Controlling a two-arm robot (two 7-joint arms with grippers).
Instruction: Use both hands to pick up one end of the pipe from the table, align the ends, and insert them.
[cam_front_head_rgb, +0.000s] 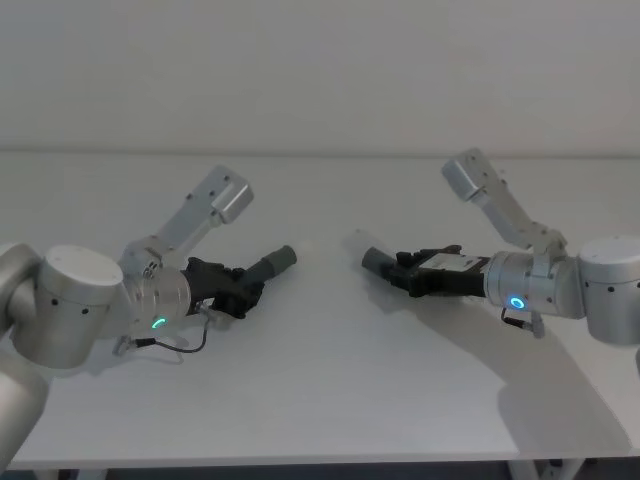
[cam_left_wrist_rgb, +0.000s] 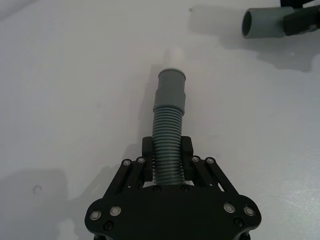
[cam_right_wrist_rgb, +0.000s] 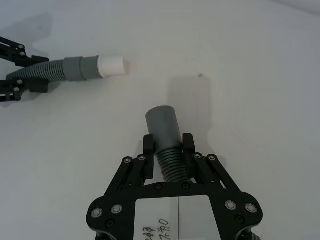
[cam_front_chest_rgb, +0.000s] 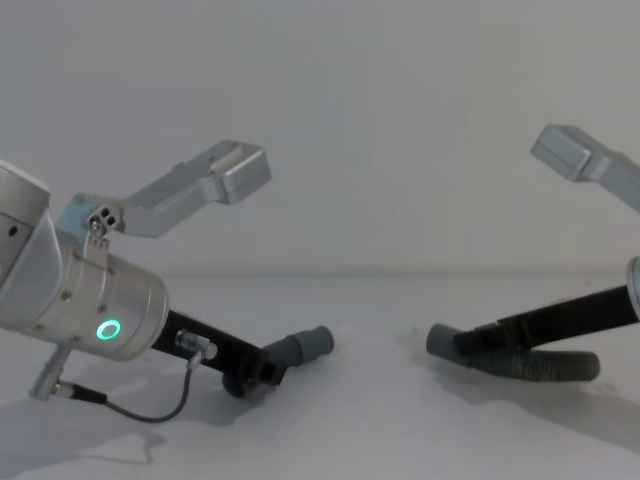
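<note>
Two dark grey ribbed pipe pieces face each other across a gap over the white table (cam_front_head_rgb: 320, 400). My left gripper (cam_front_head_rgb: 250, 285) (cam_left_wrist_rgb: 167, 147) is shut on the ribbed part of one piece (cam_left_wrist_rgb: 167, 140). That piece's smooth cuff (cam_front_head_rgb: 280, 261) (cam_left_wrist_rgb: 171, 90), with a white tip (cam_left_wrist_rgb: 175, 54), points toward the right. My right gripper (cam_front_head_rgb: 400, 268) (cam_right_wrist_rgb: 168, 144) is shut on the ribs of the other piece (cam_right_wrist_rgb: 170, 162) just behind its cuff (cam_front_head_rgb: 372, 258) (cam_right_wrist_rgb: 163, 124). In the chest view the rest of that hose (cam_front_chest_rgb: 540, 365) curves under the right arm.
Bare white table lies between the two cuffs and in front of both arms. A plain wall stands behind. A thin black cable (cam_front_chest_rgb: 150, 410) loops under the left wrist.
</note>
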